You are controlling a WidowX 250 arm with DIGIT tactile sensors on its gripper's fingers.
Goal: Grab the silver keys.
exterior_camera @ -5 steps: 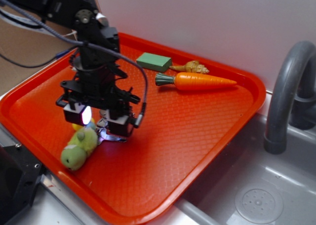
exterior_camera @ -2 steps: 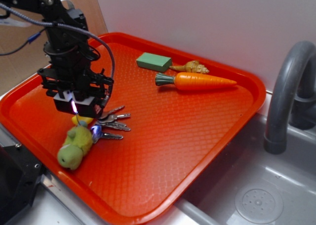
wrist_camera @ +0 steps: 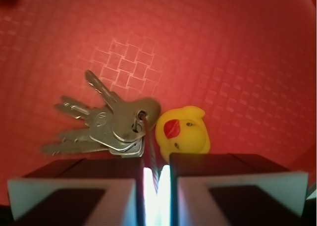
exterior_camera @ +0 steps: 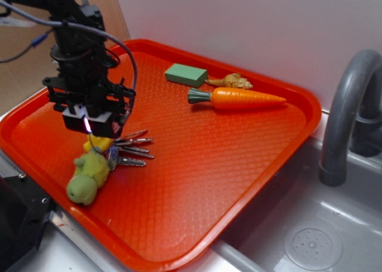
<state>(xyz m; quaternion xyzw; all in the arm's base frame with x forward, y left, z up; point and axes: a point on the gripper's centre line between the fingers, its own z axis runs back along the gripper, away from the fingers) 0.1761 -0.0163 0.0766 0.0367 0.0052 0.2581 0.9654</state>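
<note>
The silver keys [exterior_camera: 131, 148] lie fanned out on the orange tray [exterior_camera: 239, 147], at its front left. A thin chain [wrist_camera: 151, 151] joins them to a green-yellow plush toy [exterior_camera: 86, 176]. My gripper [exterior_camera: 91, 135] hangs just left of and above the keys, over a yellow rubber duck. In the wrist view the keys [wrist_camera: 106, 129] lie ahead on the left and the yellow duck [wrist_camera: 182, 129] on the right. My gripper [wrist_camera: 157, 169] is shut, with the chain running between the nearly closed jaws.
A green block [exterior_camera: 186, 75], a tan ginger-like piece [exterior_camera: 230, 81] and an orange carrot [exterior_camera: 239, 98] lie at the tray's far side. A grey faucet [exterior_camera: 349, 117] and a steel sink [exterior_camera: 310, 236] are on the right. A wall stands behind the tray.
My gripper has risen from over the keys and moved left. The keys and the plush toy have shifted left with it, and the keys now show uncovered.
</note>
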